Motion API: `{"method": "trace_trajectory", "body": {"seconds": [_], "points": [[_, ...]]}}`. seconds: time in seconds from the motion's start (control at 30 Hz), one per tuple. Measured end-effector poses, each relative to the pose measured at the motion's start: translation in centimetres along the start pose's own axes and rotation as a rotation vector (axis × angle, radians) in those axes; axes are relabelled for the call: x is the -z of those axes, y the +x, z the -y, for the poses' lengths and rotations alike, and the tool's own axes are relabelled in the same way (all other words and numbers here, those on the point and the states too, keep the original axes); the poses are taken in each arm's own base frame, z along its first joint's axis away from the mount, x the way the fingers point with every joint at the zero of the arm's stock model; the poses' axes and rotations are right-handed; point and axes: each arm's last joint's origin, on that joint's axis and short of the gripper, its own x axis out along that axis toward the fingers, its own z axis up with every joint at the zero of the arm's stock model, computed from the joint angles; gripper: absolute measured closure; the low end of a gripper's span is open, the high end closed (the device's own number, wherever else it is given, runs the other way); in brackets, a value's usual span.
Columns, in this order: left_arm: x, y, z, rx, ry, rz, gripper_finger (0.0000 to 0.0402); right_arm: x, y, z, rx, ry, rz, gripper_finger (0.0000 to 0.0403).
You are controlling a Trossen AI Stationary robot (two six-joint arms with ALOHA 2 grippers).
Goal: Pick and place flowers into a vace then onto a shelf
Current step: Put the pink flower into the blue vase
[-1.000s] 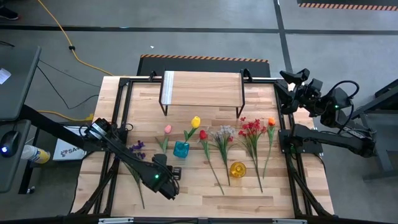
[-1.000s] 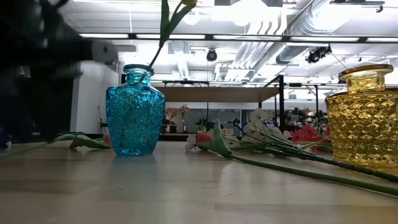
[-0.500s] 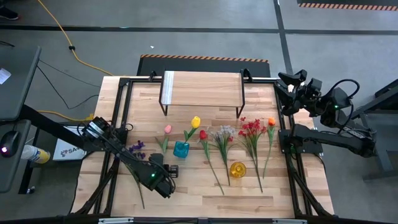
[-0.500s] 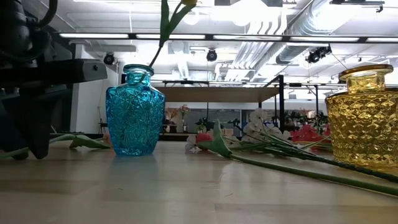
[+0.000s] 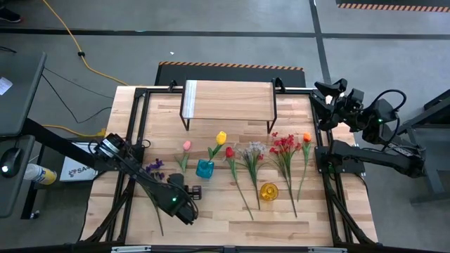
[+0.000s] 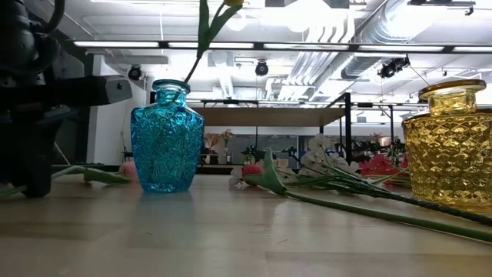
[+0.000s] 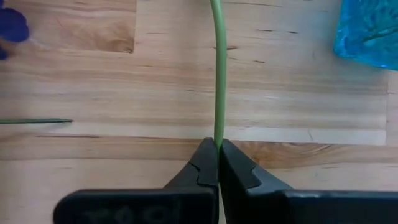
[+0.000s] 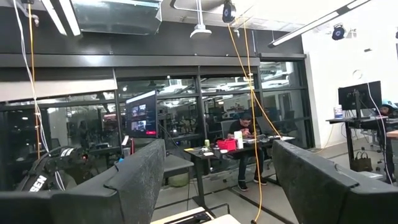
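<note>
Several flowers lie in a row on the plank table; the yellow one (image 5: 221, 137) stands in the blue vase (image 5: 204, 169). My left gripper (image 5: 181, 188) is down at the table, left of and nearer than that vase, shut on the pink flower's (image 5: 186, 145) green stem. The purple flower (image 5: 156, 167) lies just left of it. The shelf (image 5: 228, 98) stands at the far side. My right gripper (image 8: 217, 186) is raised at the far right, open, with nothing between its fingers. My left gripper pinches the pink flower's stem (image 7: 218, 134) near its lower end, one finger (image 7: 202, 165) on each side. The fingers come steeply from above. The stem runs away from them toward the far edge and lies on the table; the fingers hide its very end.
A yellow vase (image 5: 268, 191) stands right of centre, among the stems of the red (image 5: 230, 152), white (image 5: 252, 151), red-cluster (image 5: 283, 144) and orange (image 5: 306, 138) flowers. The purple flower's thin stem (image 7: 37, 121) lies close beside my left gripper. Black frame rails run along both table sides.
My left gripper has sunk to the table and drifted a little toward the table's left edge, settling on the pink flower's stem. The pink bloom has shifted slightly toward the left and now shows beside the blue vase in the low view.
</note>
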Motion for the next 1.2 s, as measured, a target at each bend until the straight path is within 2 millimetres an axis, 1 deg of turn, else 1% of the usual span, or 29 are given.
{"method": "trace_trajectory", "body": {"seconds": [0.13, 0.3, 0.43, 0.6, 0.67, 0.73, 0.77, 0.87, 1.03, 1.1, 1.2], "points": [[-0.3, -1.0, 0.7, -0.011, 0.003, 0.042, 0.0371, 0.0, 0.0, 0.0, 0.000, -0.033, 0.000, 0.0116], [-0.6, -3.6, 1.8, -0.009, 0.013, 0.066, 0.0371, 0.0, 0.0, 0.0, 0.000, -0.044, 0.000, 0.0116], [-1.3, -6.5, 2.7, -0.035, 0.031, 0.082, 0.0371, 0.0, 0.0, 0.0, 0.000, -0.061, -0.001, 0.0116], [-2.5, -11.5, 2.9, -0.125, 0.094, 0.077, 0.0371, 0.0, 0.0, 0.0, 0.000, -0.061, -0.001, 0.0116], [-2.4, -12.8, 3.2, -0.056, 0.109, 0.048, 0.0371, 0.0, 0.0, 0.0, 0.000, -0.061, -0.001, 0.0116], [-2.6, -13.9, 2.6, 0.002, 0.121, 0.078, 0.0371, 0.0, 0.0, 0.0, 0.002, -0.063, -0.001, 0.0116], [-2.7, -14.5, 2.6, 0.043, 0.114, 0.083, 0.0371, 0.0, 0.0, 0.0, 0.006, -0.063, 0.000, 0.0116], [-2.7, -15.2, 2.5, 0.119, 0.108, 0.122, 0.0371, 0.0, 0.0, 0.0, 0.008, -0.063, -0.001, 0.0116], [-3.0, -16.2, 2.4, 0.190, 0.095, 0.145, 0.0371, 0.1, 0.0, 0.0, 0.008, -0.061, -0.006, 0.0116], [-2.8, -16.5, 2.5, 0.232, 0.098, 0.160, 0.0371, 0.1, 0.0, 0.0, 0.007, -0.061, -0.008, 0.0116], [-3.4, -17.2, 2.8, 0.307, 0.104, 0.214, 0.0371, 0.2, 0.0, 0.0, 0.009, -0.061, -0.017, 0.0116]]}}
